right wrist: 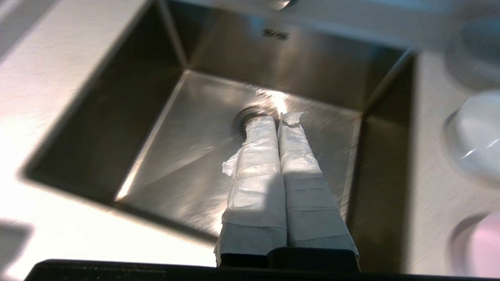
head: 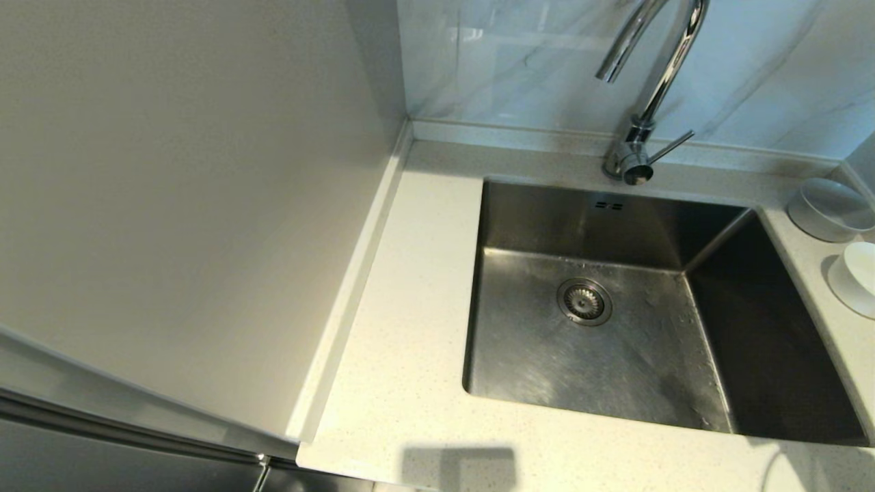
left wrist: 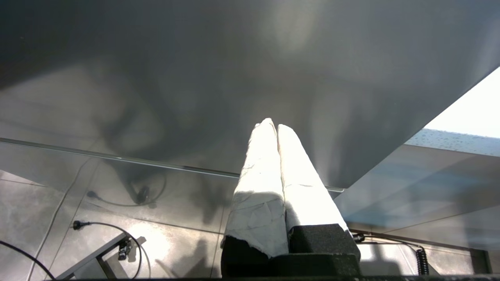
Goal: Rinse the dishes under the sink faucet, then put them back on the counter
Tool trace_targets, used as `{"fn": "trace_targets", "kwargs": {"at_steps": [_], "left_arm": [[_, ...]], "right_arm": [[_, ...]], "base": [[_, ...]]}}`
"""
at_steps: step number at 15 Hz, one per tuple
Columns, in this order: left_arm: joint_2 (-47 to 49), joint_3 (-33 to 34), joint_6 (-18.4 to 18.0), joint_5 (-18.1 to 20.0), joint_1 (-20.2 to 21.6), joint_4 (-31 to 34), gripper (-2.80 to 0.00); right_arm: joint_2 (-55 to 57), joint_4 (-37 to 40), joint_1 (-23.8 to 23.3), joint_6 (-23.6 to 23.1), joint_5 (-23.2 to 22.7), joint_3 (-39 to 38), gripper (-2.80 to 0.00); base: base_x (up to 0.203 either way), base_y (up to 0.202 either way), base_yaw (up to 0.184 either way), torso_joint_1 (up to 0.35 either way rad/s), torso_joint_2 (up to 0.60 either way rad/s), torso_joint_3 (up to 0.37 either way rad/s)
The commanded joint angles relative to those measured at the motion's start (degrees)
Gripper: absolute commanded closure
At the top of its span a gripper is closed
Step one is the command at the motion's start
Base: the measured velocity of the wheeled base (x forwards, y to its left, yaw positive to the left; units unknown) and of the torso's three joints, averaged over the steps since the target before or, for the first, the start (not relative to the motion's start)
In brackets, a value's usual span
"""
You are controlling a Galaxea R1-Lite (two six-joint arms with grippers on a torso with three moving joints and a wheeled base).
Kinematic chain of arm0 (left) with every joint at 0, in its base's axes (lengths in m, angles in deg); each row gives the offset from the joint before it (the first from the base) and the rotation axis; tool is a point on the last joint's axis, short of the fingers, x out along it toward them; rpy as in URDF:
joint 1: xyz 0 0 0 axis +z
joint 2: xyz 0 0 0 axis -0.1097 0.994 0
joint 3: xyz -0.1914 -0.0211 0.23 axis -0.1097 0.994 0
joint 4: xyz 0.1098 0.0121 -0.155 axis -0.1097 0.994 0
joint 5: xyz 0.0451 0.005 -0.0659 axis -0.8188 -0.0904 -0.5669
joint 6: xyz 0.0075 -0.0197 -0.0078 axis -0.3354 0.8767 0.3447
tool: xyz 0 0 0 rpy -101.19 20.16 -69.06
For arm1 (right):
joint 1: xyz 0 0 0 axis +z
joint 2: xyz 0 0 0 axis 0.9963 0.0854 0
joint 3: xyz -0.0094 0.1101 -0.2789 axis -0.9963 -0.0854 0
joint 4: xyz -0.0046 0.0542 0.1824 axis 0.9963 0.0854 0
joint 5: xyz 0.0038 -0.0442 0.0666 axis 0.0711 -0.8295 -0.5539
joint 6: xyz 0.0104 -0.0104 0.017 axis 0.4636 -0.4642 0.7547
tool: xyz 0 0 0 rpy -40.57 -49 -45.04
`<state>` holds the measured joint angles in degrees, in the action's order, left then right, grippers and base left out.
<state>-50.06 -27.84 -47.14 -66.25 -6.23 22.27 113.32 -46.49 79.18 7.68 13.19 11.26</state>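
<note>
The steel sink (head: 533,342) lies right of centre with its round drain (head: 584,301) bare. Behind it rises the chrome faucet (head: 657,75), its thin lever (head: 673,145) sticking out to the right. A pale grey bowl (head: 830,208) and a white bowl (head: 858,277) rest on the counter (head: 410,307) right of the sink. The right wrist view also catches the grey bowl (right wrist: 476,50), the white bowl (right wrist: 474,136) and a pale pink bowl (right wrist: 482,249). My right gripper (right wrist: 279,116) hangs shut and empty in front of the sink (right wrist: 187,128). My left gripper (left wrist: 276,125) is shut and parked low.
A plain beige wall panel (head: 191,205) fills the left, with a raised rim (head: 355,273) along the counter's side. Marbled tiles (head: 519,61) back the faucet. In the left wrist view a grey cabinet face (left wrist: 195,78) and a floor with cables (left wrist: 109,230) show.
</note>
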Motion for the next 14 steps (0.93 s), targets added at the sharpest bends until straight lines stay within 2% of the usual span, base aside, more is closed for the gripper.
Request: {"fn": "trace_targets", "kwargs": {"at_steps": [1, 5, 9, 11, 14], "left_arm": [[-0.18, 0.0, 0.03, -0.07, 0.01, -0.02, 0.0], [-0.18, 0.0, 0.03, -0.07, 0.01, -0.02, 0.0], [-0.18, 0.0, 0.03, -0.07, 0.01, -0.02, 0.0], [-0.18, 0.0, 0.03, -0.07, 0.01, -0.02, 0.0], [-0.2, 0.0, 0.03, -0.04, 0.01, -0.02, 0.0]], "right_arm": [[-11.12, -0.18, 2.22, 3.03, -0.08, -7.43, 0.0], [-22.31, -0.12, 4.53, 6.7, 2.01, -17.47, 0.0], [-30.75, 0.27, 4.77, 6.89, 2.73, -25.68, 0.0], [-34.47, 5.49, 5.07, 6.44, 3.42, -26.07, 0.0], [-40.58, 13.11, 5.54, 3.76, 7.86, -26.05, 0.0]], "base": [[0.0, 0.0, 0.0, 0.0, 0.0, 0.0], [0.0, 0.0, 0.0, 0.0, 0.0, 0.0], [0.0, 0.0, 0.0, 0.0, 0.0, 0.0], [0.0, 0.0, 0.0, 0.0, 0.0, 0.0], [0.0, 0.0, 0.0, 0.0, 0.0, 0.0]]}}
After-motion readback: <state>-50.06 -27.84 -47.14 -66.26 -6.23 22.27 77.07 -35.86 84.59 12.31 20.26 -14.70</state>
